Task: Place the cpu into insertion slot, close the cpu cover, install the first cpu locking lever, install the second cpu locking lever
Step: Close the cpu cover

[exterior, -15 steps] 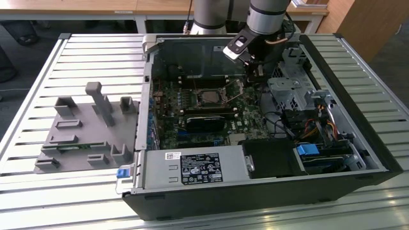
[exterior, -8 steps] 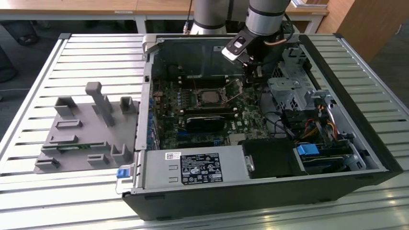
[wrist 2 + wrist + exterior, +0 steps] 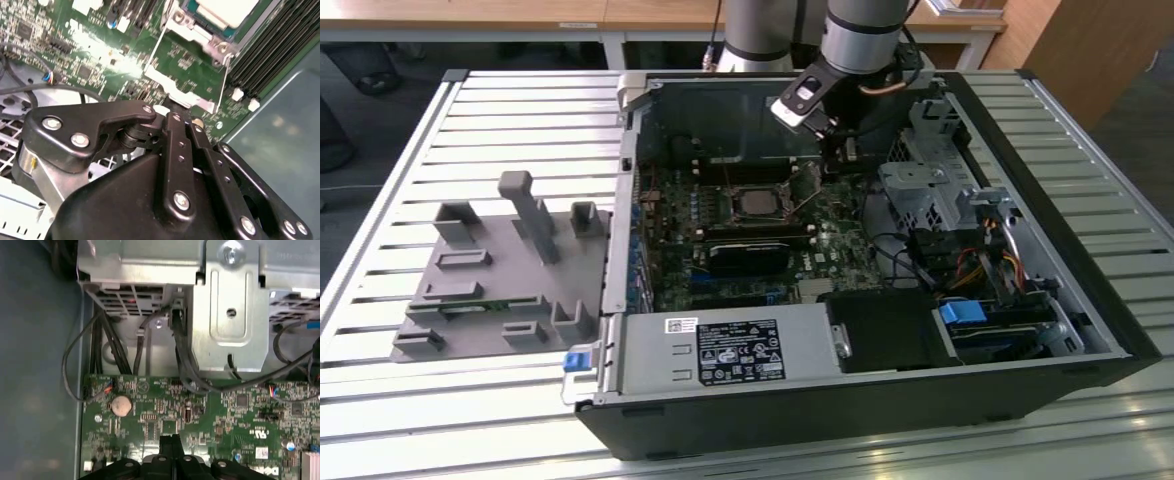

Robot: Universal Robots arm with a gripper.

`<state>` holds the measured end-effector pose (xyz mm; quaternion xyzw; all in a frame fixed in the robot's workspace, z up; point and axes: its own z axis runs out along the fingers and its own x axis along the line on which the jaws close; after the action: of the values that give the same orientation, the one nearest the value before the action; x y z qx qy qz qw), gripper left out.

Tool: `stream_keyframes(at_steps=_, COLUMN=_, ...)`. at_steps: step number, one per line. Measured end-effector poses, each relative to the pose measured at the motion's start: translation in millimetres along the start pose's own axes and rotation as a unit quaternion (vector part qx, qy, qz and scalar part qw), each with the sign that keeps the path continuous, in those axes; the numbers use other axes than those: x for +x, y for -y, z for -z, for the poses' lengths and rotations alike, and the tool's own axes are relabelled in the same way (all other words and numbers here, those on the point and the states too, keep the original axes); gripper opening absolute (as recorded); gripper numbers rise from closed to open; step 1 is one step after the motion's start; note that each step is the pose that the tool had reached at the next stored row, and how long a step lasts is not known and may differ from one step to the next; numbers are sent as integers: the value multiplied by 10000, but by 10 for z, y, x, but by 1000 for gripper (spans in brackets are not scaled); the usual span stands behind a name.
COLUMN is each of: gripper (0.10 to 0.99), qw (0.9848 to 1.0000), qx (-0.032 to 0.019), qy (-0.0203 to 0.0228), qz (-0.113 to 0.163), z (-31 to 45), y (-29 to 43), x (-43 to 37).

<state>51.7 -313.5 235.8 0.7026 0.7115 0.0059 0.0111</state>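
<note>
Inside the computer case [image 3: 854,415], the cpu [image 3: 227,10] sits in the insertion slot [image 3: 734,195]; hand [image 3: 170,441] pinched narrow nearby

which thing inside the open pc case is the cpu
Look into the open black computer case and find the green motherboard on its floor. Near the board's middle the cpu sits in the silver-rimmed insertion slot: a small square chip with a grey metal face, unlike the long black card near it.

Grey arm [image 3: 865,35] angled steeply downward, black end effector [image 3: 170,441] tipped low, fingers [image 3: 177,145] pressed together.
</note>
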Motion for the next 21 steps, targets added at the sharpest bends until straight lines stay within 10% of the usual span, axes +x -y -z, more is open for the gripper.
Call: stream_keyframes(at_steps=21, gripper=106, qw=10000, qx=0, qy=0, qz=0, z=-3, y=415, x=5)
